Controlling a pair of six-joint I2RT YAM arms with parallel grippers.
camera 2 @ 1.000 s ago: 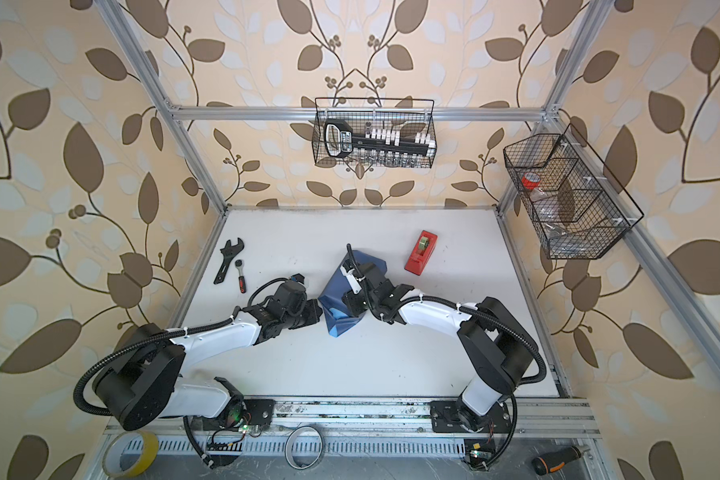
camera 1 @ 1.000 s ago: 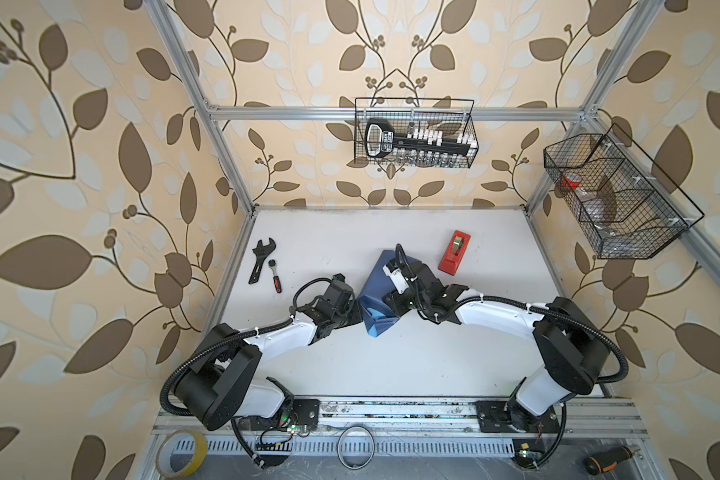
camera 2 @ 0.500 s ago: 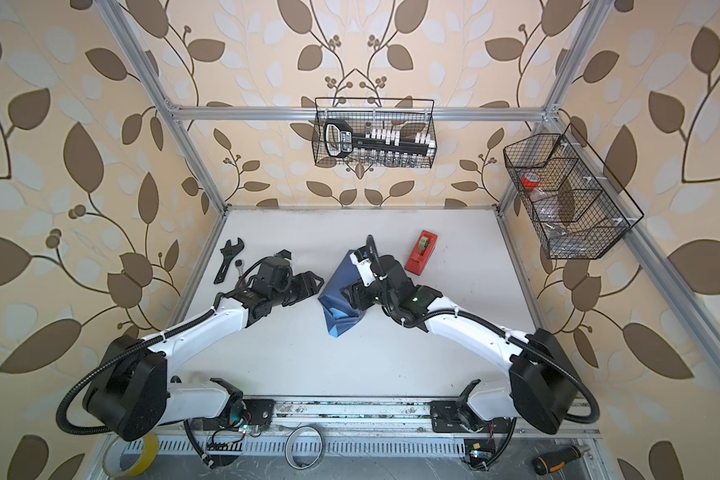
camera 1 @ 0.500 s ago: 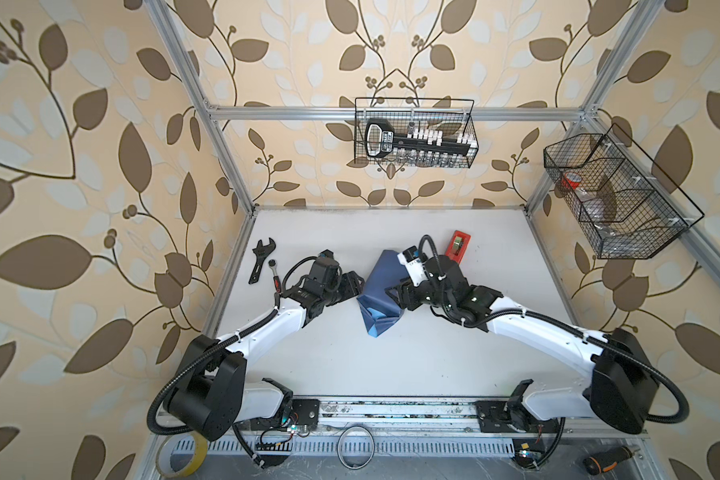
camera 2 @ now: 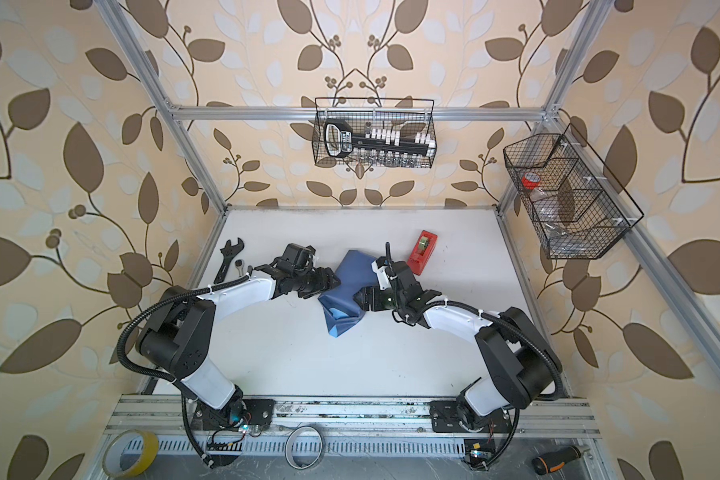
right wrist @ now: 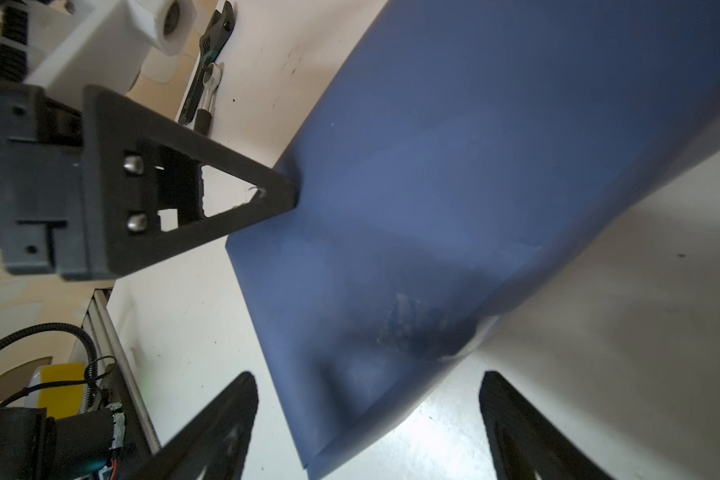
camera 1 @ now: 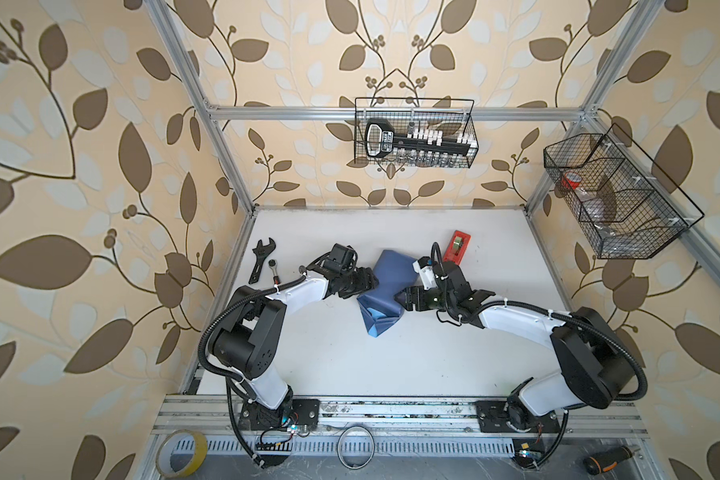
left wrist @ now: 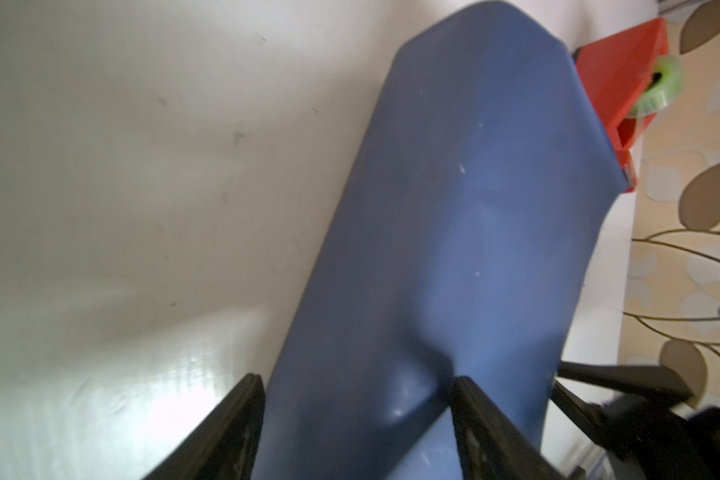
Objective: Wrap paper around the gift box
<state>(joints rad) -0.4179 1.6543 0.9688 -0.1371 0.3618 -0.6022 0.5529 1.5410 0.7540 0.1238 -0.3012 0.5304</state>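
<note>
Both sets of fingers have just let go. My left gripper (camera 1: pixel 371 283) stands spread, one fingertip (right wrist: pixel 285 193) apparently touching the paper's edge. My right gripper (camera 1: pixel 399 298) is wide apart too, its fingers (right wrist: pixel 512 419) straddling a folded corner without pinching it. A second ago both were closed in on the paper (camera 1: pixel 387 272). Now it lies loosely folded on the table (camera 1: pixel 350 353) between the two grippers. The gift box is hidden, presumably under that fold. Beyond the right fingers sits the red tape dispenser (camera 1: pixel 457 246). I judge the fold unsecured, so it may spring open before taping.
</note>
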